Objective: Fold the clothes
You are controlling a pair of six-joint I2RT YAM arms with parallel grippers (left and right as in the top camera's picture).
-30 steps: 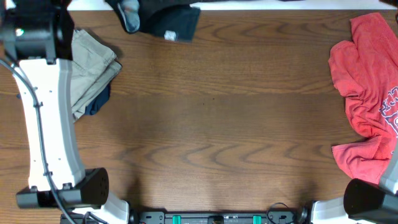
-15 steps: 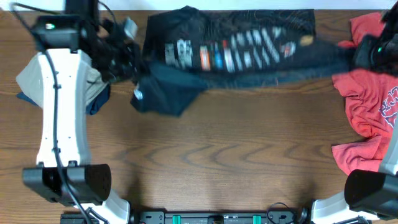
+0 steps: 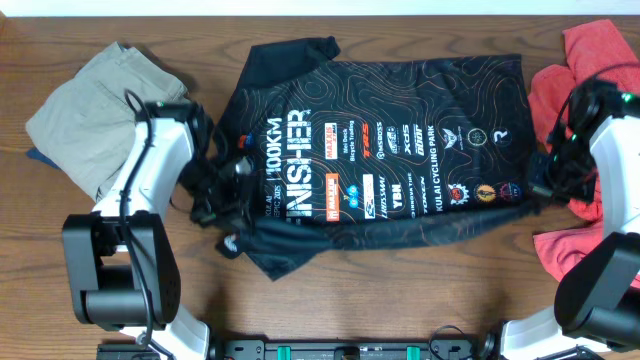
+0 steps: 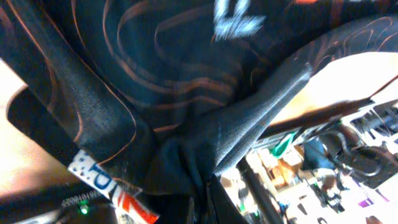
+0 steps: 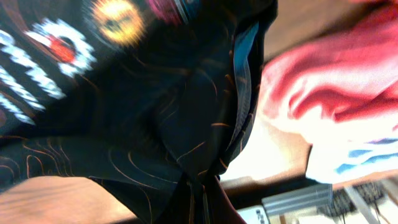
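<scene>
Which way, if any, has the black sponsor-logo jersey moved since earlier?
Yes: black jersey came from far edge to mid-table, between khaki trousers and red shirt.

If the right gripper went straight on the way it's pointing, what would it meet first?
The black jersey: the right gripper is shut on its gathered edge, and fabric fills the wrist view ahead. The red shirt lies off to one side, likely out of line.

Left arm [image 3: 150, 190]: extends from its base at the near table edge, wrist turned inward. Left gripper [image 3: 232, 172]: low at table level, jaws clamped on the jersey [image 3: 400, 110]. Right arm [image 3: 612, 150]: mirrored pose. Right gripper [image 3: 547, 182]: low, jaws likewise pinched on the jersey's edge.
</scene>
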